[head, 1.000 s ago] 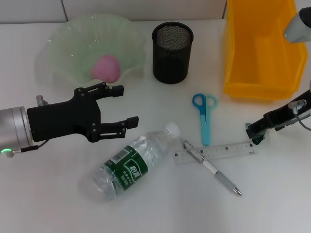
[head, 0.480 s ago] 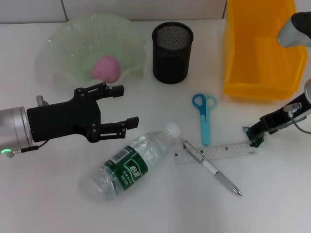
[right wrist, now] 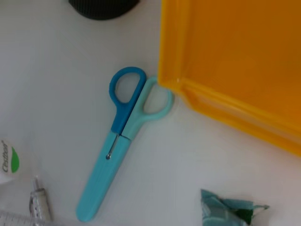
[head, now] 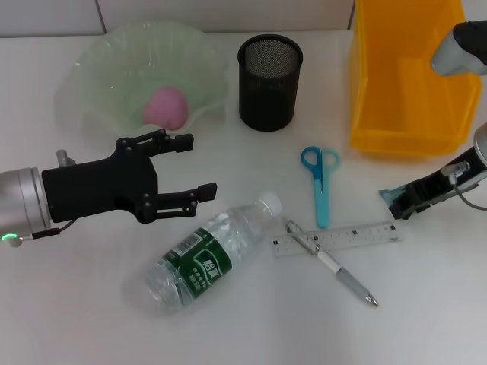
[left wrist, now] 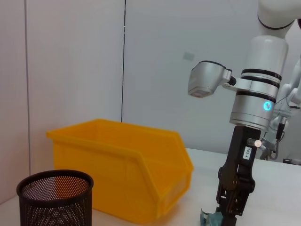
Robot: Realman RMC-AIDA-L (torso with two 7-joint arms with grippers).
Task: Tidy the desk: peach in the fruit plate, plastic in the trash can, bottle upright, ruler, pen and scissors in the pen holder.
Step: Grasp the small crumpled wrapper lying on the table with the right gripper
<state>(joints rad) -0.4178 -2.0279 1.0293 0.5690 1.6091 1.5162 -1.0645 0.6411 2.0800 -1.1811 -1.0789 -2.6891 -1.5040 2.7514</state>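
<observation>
A pink peach (head: 166,106) lies in the green fruit plate (head: 114,61). The clear bottle (head: 209,255) lies on its side, just below my open left gripper (head: 194,167). Blue scissors (head: 320,182) (right wrist: 117,146) lie flat, with the clear ruler (head: 338,238) and the pen (head: 331,264) crossed below them. The black mesh pen holder (head: 270,72) stands at the back. My right gripper (head: 403,205) (left wrist: 230,214) is closing on the teal plastic (head: 389,196) (right wrist: 230,212), just off the ruler's right end and in front of the yellow trash can (head: 407,76).
The yellow trash can (left wrist: 122,169) stands open-topped at the back right, beside the pen holder (left wrist: 54,197). The scissors' handles lie close to the trash can's front corner (right wrist: 174,82). A white wall rises behind the desk.
My right gripper has begun closing on the teal plastic. The left arm has not moved.
</observation>
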